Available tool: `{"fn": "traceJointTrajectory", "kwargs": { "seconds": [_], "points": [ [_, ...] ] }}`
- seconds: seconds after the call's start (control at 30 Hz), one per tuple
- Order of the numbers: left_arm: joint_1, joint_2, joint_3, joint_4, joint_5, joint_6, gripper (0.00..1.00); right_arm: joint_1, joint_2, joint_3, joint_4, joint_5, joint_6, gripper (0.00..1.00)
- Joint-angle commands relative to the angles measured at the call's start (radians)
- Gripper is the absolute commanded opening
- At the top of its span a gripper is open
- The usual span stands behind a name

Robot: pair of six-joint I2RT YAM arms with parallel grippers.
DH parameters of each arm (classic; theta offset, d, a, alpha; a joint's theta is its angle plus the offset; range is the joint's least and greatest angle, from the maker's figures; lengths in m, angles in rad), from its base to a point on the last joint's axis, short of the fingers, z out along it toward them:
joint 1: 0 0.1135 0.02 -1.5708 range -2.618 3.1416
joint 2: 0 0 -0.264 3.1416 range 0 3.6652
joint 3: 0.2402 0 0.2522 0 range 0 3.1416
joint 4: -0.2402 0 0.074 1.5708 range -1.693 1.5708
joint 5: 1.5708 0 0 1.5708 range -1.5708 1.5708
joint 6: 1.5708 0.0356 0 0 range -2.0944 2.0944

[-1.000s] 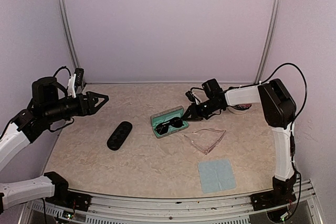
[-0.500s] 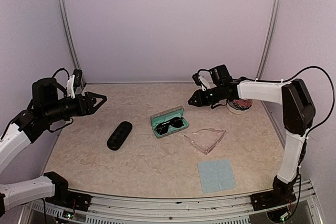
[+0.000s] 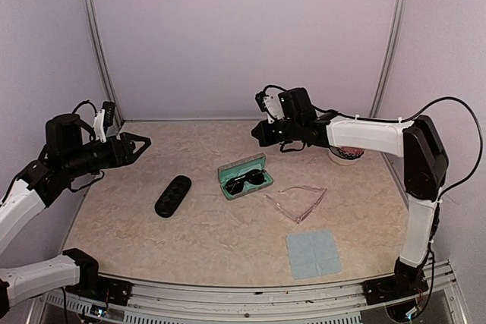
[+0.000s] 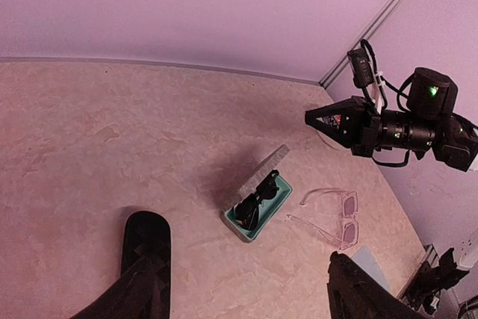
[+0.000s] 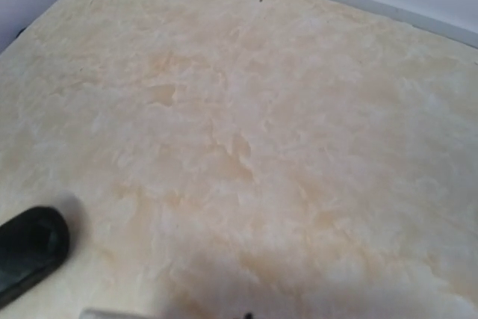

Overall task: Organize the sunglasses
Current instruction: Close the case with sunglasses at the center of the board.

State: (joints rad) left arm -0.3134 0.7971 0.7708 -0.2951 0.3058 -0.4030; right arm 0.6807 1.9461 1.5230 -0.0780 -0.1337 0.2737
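Note:
The dark wire-framed sunglasses lie folded inside the open grey case with teal lining at mid-table. To its right the clear pinkish sunglasses rest on the tabletop with arms unfolded. My right gripper hovers behind the case toward the back wall, shut and holding nothing; its own wrist view shows mostly bare tabletop, with the end of a black case at lower left. My left gripper hangs open over the table's left side, aimed at the case, with nothing between its fingers.
A black oval glasses case lies left of the open case. A light blue cloth sits near the front right. A small white bowl stands at the back right, under the right arm. Walls close in on three sides.
My right gripper has risen from beside the open case, swung left along the back and closed its jaws. The left arm has barely shifted.

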Motion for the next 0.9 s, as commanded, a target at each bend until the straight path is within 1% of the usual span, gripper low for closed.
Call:
{"fn": "traceJointTrajectory", "kwargs": {
  "seconds": [0.0, 0.13, 0.23, 0.33, 0.47, 0.87],
  "points": [
    [0.010, -0.016, -0.007, 0.018, -0.012, -0.005, 0.75, 0.035, 0.074, 0.042, 0.083, 0.082, 0.019, 0.00],
    [0.010, -0.024, -0.010, 0.020, -0.018, -0.007, 0.77, 0.054, 0.135, 0.095, 0.089, 0.137, 0.015, 0.00],
    [0.011, -0.025, -0.010, 0.019, -0.020, -0.008, 0.80, 0.064, 0.167, 0.117, 0.090, 0.171, 0.017, 0.00],
    [0.013, -0.026, -0.008, 0.018, -0.021, -0.010, 0.86, 0.068, 0.191, 0.123, 0.091, 0.178, 0.021, 0.00],
    [0.014, -0.026, -0.008, 0.019, -0.021, -0.011, 0.98, 0.073, 0.219, 0.137, 0.094, 0.177, 0.031, 0.00],
    [0.014, -0.033, -0.010, 0.016, -0.034, -0.013, 0.99, 0.098, 0.328, 0.223, 0.044, 0.144, 0.035, 0.00]
  ]
}}
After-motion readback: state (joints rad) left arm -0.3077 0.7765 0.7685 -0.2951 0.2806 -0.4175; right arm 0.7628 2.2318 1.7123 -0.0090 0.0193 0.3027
